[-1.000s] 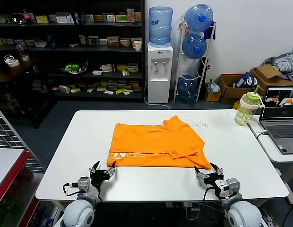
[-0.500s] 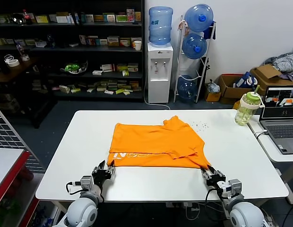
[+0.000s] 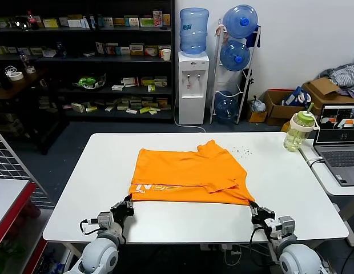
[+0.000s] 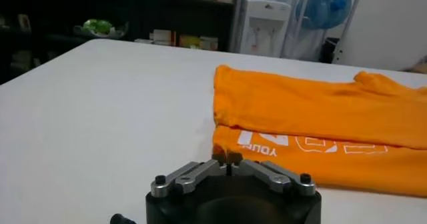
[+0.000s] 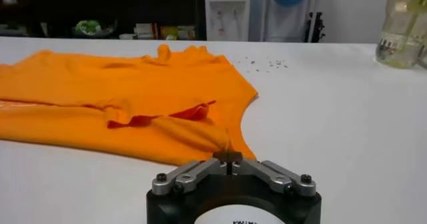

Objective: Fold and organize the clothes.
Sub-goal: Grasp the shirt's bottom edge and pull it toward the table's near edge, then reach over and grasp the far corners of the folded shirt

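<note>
White lettering (image 4: 307, 142): cut short where the folded upper layer of the orange T-shirt (image 3: 188, 171) covers it; only "YOU" and an "N" can be read.
T-shirt in the left wrist view: runs off the picture's edge.
Laptop (image 3: 340, 142): cut off at the head view's edge.
Shelf items (image 3: 125, 85): too small to identify.

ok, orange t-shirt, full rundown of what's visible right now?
The orange T-shirt looks like soft knit, partly folded, lying flat mid-table. White lettering shows along the near strip, and a collar or sleeve bump sticks up at the far edge. The left gripper is shut on its near left corner and the right gripper is shut on its near right corner. Nothing else touches it.
</note>
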`<action>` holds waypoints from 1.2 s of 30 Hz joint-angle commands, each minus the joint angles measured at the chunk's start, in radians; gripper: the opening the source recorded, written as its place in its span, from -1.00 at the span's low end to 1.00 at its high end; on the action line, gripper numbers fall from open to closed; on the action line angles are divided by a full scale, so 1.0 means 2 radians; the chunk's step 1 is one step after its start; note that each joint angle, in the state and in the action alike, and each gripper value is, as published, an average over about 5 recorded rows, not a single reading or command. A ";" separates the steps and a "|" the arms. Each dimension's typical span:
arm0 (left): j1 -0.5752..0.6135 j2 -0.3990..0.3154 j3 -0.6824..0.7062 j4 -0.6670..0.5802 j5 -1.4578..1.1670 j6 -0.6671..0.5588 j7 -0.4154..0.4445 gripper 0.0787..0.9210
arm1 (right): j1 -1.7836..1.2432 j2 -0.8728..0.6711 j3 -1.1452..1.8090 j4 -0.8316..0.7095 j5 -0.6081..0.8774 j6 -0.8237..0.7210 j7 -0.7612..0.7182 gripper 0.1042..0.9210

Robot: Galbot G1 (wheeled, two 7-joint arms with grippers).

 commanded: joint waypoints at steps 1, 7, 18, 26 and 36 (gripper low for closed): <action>0.028 0.025 -0.003 -0.077 -0.029 0.011 -0.024 -0.97 | -0.053 -0.022 0.024 0.071 0.039 -0.014 0.021 -0.95; 0.088 0.067 -0.017 -0.155 -0.074 0.030 -0.057 -0.97 | -0.120 -0.037 0.049 0.105 0.065 -0.038 0.046 -0.95; 0.199 0.091 -0.030 -0.225 -0.078 0.051 -0.080 -0.94 | -0.210 -0.042 0.082 0.151 0.055 -0.064 0.066 -0.95; 0.197 0.087 -0.036 -0.221 -0.071 0.058 -0.084 -0.48 | -0.195 -0.046 0.091 0.168 0.027 -0.049 0.061 -0.60; 0.022 0.088 -0.032 -0.159 -0.087 0.031 -0.031 0.22 | 0.113 -0.054 -0.013 0.073 0.070 -0.036 0.055 0.10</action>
